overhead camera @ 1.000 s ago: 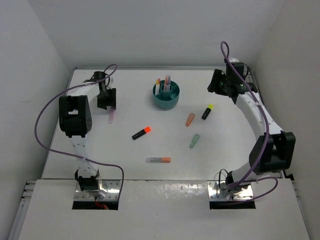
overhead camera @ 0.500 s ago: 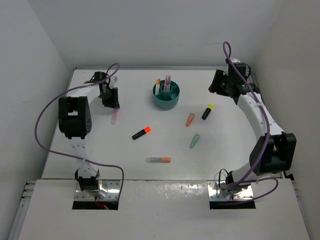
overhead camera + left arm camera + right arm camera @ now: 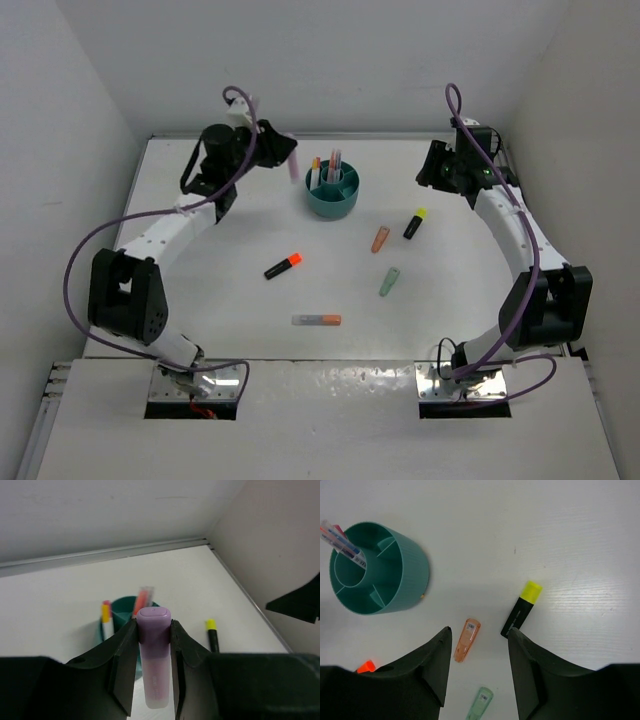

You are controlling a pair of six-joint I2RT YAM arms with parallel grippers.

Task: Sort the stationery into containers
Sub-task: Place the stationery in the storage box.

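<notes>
Stationery on white table, white walls

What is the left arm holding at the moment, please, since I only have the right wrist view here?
Observer: The left fingers are shut on a pale purple marker.
Operator: Thank you. Is it in the cup yet?
Observer: Not yet. In the top view the marker shows just left of the teal cup, outside its rim.
Operator: Is any stationery lying outside my picture?
Observer: Yes, a grey and orange pen lies on the table, closer to the arm bases than the other pieces.
</notes>
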